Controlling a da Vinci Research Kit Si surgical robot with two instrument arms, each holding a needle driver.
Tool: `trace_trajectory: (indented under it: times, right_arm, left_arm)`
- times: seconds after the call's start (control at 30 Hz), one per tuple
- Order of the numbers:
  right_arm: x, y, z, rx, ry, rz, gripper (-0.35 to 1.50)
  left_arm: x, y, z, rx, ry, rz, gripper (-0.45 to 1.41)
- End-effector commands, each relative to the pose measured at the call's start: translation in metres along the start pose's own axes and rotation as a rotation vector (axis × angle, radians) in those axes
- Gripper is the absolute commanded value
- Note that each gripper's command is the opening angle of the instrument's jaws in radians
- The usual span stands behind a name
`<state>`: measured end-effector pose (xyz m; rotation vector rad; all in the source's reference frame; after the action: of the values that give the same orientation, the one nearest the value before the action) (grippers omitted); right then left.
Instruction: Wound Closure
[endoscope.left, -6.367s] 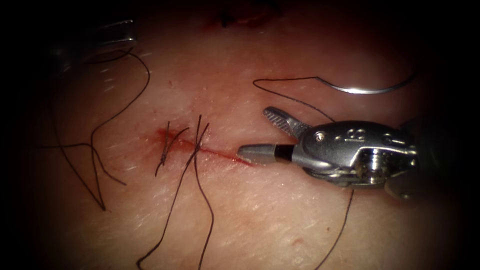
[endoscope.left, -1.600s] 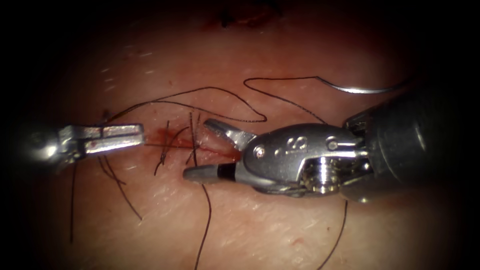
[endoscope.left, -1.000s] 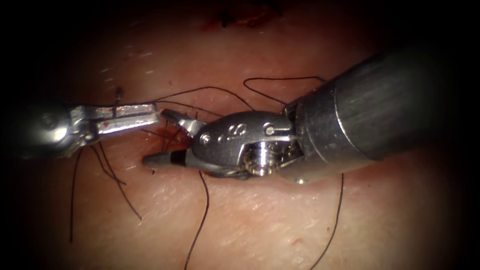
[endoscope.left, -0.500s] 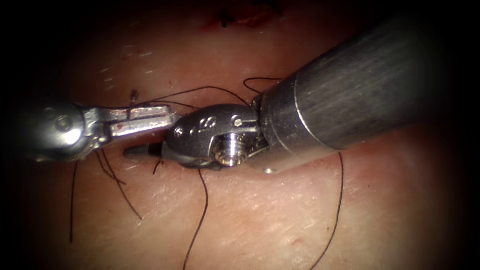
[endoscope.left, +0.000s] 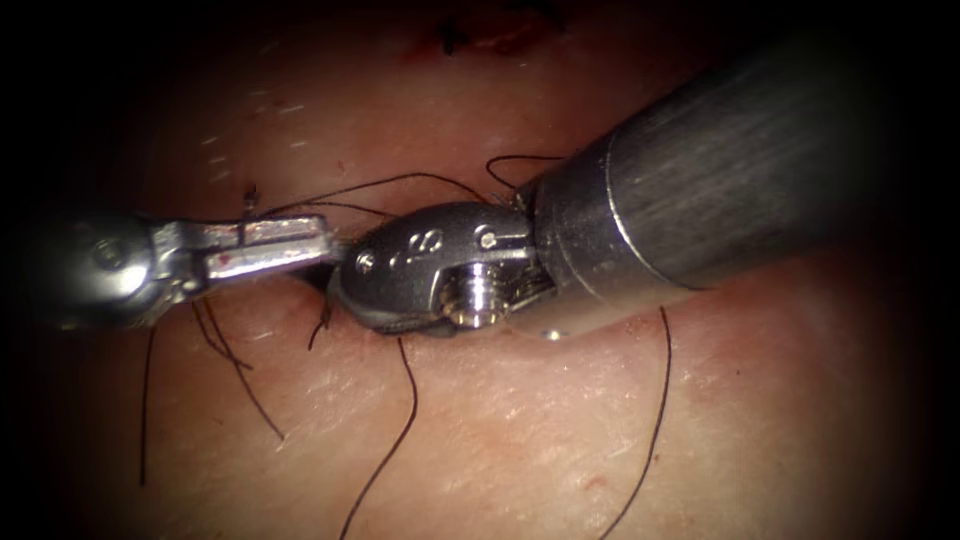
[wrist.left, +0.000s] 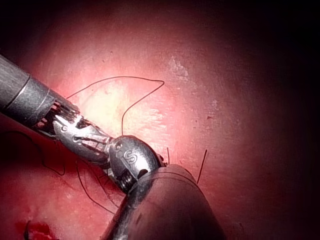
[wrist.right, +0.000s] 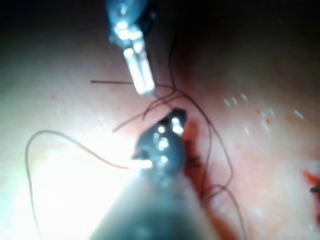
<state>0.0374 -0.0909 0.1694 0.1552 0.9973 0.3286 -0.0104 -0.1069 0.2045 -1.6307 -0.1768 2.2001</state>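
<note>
- tools crowd the cut: the left tool (endoscope.left: 300, 240) comes in from the left with its jaws pressed flat together, and a thread (endoscope.left: 400, 182) runs from its tip over toward the right tool, so it seems to be pinching that strand, though the grip point itself is too fine to confirm.
- the right tool (endoscope.left: 345, 285) lies across the cut with its wrist turned down onto the tissue (endoscope.left: 520, 420); its jaws are tucked beneath the wrist body, so i cannot tell whether they are apart or closed, or whether they hold anything.
- needle: not visible anywhere in these views, so its place and whether it sits in the tissue cannot be told; the risk is that a hidden point snags tissue or thread unseen.
- the two tips sit almost touching; any small shift could knock metal on metal and jerk the held strand.
- loose strands trail below the cut (endoscope.left: 395, 440) and at the left (endoscope.left: 235, 375); they could catch in the right tool's wrist joint.
- a hard pull on the strand could cut into the tissue edge by the red fluid (wrist.left: 37, 229), or loosen the stitches already lying at the cut.
- the right shaft (endoscope.left: 720, 190) hides much of the cut, so errors there would go unnoticed.
</note>
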Motion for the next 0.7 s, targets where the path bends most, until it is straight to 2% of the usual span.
trace_trajectory:
  times: [0.03, 0.17, 0.2, 0.23, 0.27, 0.3, 0.33, 0.43, 0.47, 0.5, 0.63, 0.7]
  right_arm:
    - [0.0003, -0.0011, -0.0004, -0.019, 0.015, 0.0, -0.35]
    - [0.0005, -0.0012, -0.0017, -0.028, 0.018, 0.003, -0.35]
    - [0.0005, -0.0013, -0.0025, -0.057, 0.019, 0.01, 0.89]
    - [0.0005, -0.0012, -0.0029, -0.103, 0.013, 0.03, 1.4]
    - [0.0005, -0.0012, -0.0029, -0.103, 0.013, 0.03, 1.4]
    - [0.0003, -0.001, -0.0038, -0.177, -0.001, 0.044, 1.48]
    - [0.0003, -0.001, -0.0038, -0.177, -0.001, 0.044, 1.48]
    - [-0.0002, -0.0002, -0.0077, -0.195, -0.011, 0.075, 1.48]
    - [-0.0004, 0.0001, -0.0096, -0.184, -0.007, 0.086, 1.48]
    - [-0.0004, 0.0001, -0.0096, -0.184, -0.007, 0.086, 1.48]
    - [-0.0015, -0.0006, -0.0132, -0.067, 0.016, 0.069, 1.48]
    - [-0.0026, -0.0012, -0.0147, -0.05, 0.018, 0.056, 1.46]
  left_arm:
    - [-0.0003, 0.0013, 0.0, 0.004, 0.001, -0.007, -0.45]
    - [-0.0006, 0.0006, -0.0019, 0.021, 0.003, -0.009, -0.45]
    - [-0.001, -0.0002, -0.0034, 0.037, 0.0, -0.011, -0.45]
    - [-0.0013, -0.0006, -0.004, 0.043, -0.005, -0.011, -0.45]
    - [-0.0013, -0.0006, -0.004, 0.043, -0.005, -0.011, -0.45]
    - [-0.0019, -0.0014, -0.0049, 0.06, -0.016, -0.01, -0.45]
    - [-0.0019, -0.0014, -0.0049, 0.06, -0.016, -0.01, -0.45]
    - [-0.004, -0.0028, -0.006, 0.083, -0.029, -0.001, -0.45]
    - [-0.0054, -0.0034, -0.0062, 0.094, -0.033, 0.014, -0.45]
    - [-0.0054, -0.0034, -0.0062, 0.094, -0.033, 0.014, -0.45]
    - [-0.0085, -0.0045, -0.0061, 0.119, -0.036, 0.012, -0.45]
    - [-0.01, -0.005, -0.0059, 0.128, -0.048, 0.012, -0.45]
